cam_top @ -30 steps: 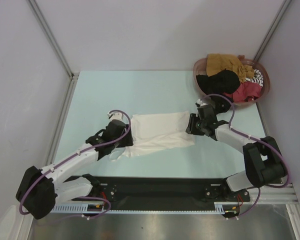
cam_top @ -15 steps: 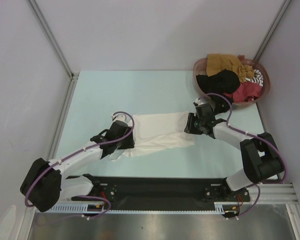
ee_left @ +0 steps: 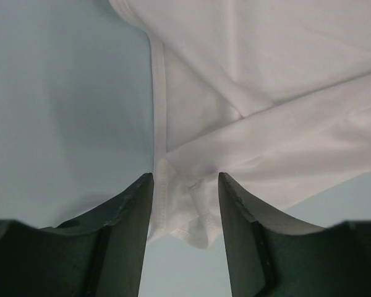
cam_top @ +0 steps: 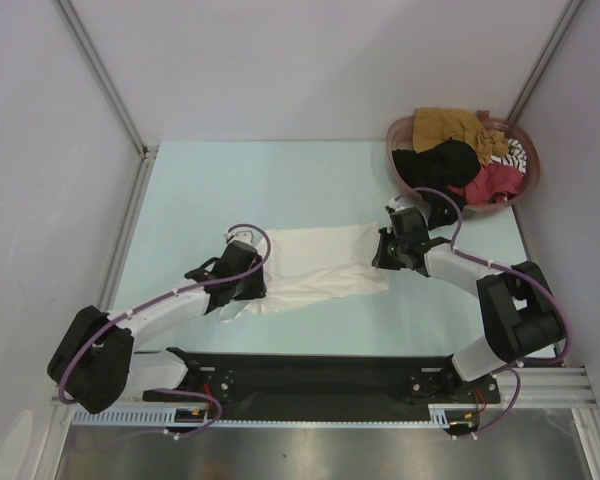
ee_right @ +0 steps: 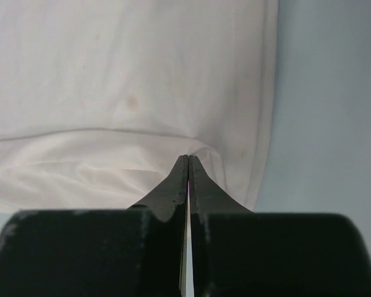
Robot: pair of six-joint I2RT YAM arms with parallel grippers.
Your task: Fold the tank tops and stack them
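A lab test cell: bare pale walls (cam_top: 310, 60), aluminium frame posts (cam_top: 102, 75), a pale-green table (cam_top: 280, 180), a black mounting rail (cam_top: 310, 372) along its near edge.

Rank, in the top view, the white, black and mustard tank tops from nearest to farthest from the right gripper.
1. white tank top: spread flat, its edge pinched by the right gripper.
2. black tank top: near-left part of the basket.
3. mustard tank top: far side of the basket.

Light: bright, even and soft, coming from overhead.
Shadows: faint, with soft edges.
Glare: none strong.
Focus: left gripper (ee_left: 185, 180) blurred near the lens.
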